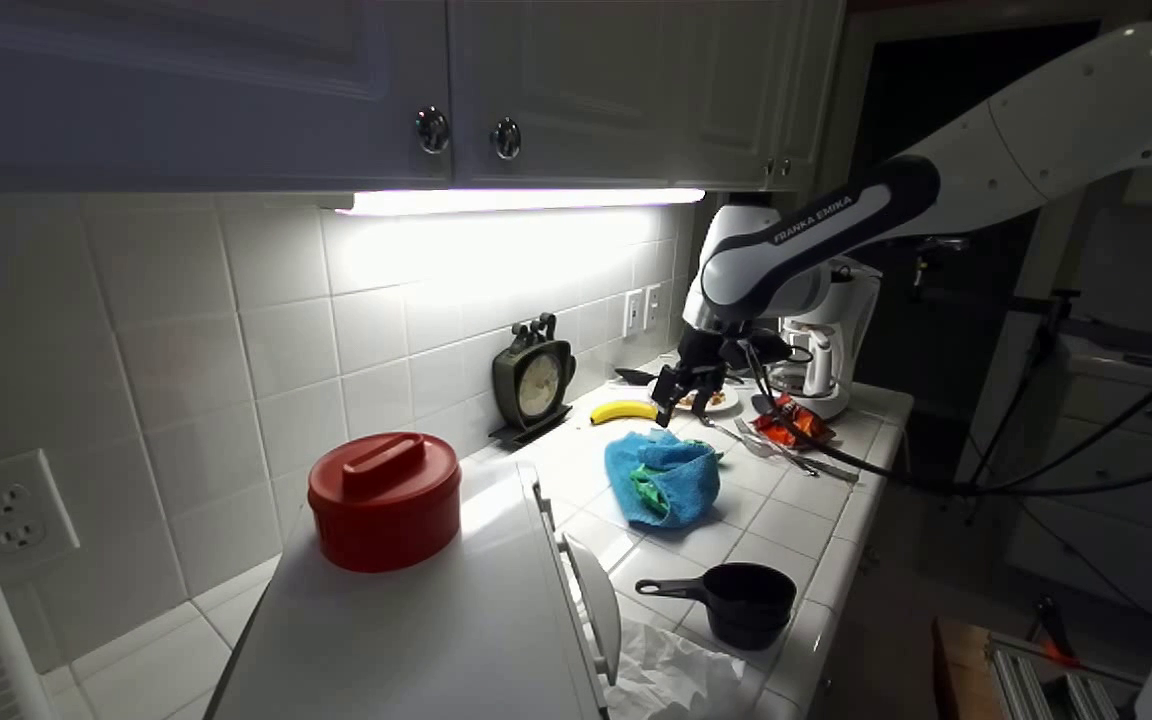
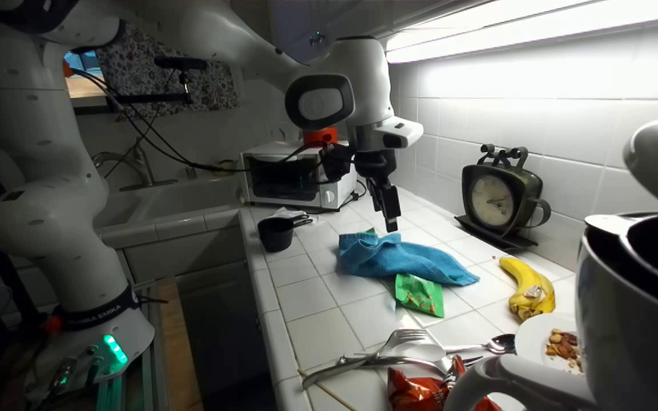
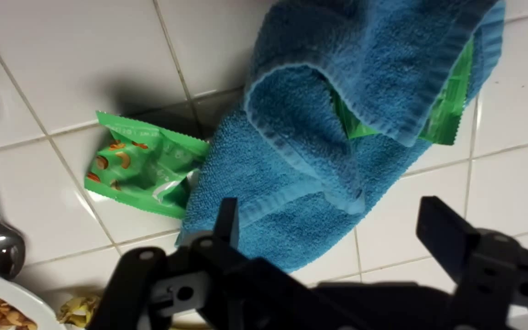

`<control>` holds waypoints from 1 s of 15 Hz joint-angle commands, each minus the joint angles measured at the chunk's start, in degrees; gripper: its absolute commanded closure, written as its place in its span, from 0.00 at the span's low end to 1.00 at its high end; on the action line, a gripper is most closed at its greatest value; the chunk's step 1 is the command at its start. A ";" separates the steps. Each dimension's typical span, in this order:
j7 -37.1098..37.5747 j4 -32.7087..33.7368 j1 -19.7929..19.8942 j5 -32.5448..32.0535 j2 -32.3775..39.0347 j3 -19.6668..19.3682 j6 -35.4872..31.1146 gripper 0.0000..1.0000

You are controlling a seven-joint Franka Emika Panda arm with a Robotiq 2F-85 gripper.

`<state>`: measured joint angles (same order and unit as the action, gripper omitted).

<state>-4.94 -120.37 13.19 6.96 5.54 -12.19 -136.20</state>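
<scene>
Towel point(image 3: 291, 151): blue, crumpled on counter point(image 3: 520, 188)
Pincer point(image 3: 330, 220): parted, above towel
Green packet point(image 3: 147, 165): against towel, at nine o'clock in wrist view

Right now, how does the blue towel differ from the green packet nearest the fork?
Color: the towel is plain blue; the packet is green with a multicolored print.
Surface: the towel is matte cloth; the packet is shiny.
Size: the towel is clearly larger than the packet.
Shared: both rest on the tiled counter.
</scene>
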 commanded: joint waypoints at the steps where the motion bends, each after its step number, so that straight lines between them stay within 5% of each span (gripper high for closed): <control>1: 3.78 -1.33 -0.15 -4.12 -1.52 -0.67 5.63 0.00; 8: 5.31 -2.32 -0.46 -5.58 0.41 -0.55 9.04 0.00; 10: 5.11 -2.79 -0.39 -5.11 1.17 -0.53 7.38 0.26; 15: 3.95 -3.56 -0.35 -3.89 2.50 -0.22 2.12 0.62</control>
<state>-1.47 -122.89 12.99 3.31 7.92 -12.70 -130.88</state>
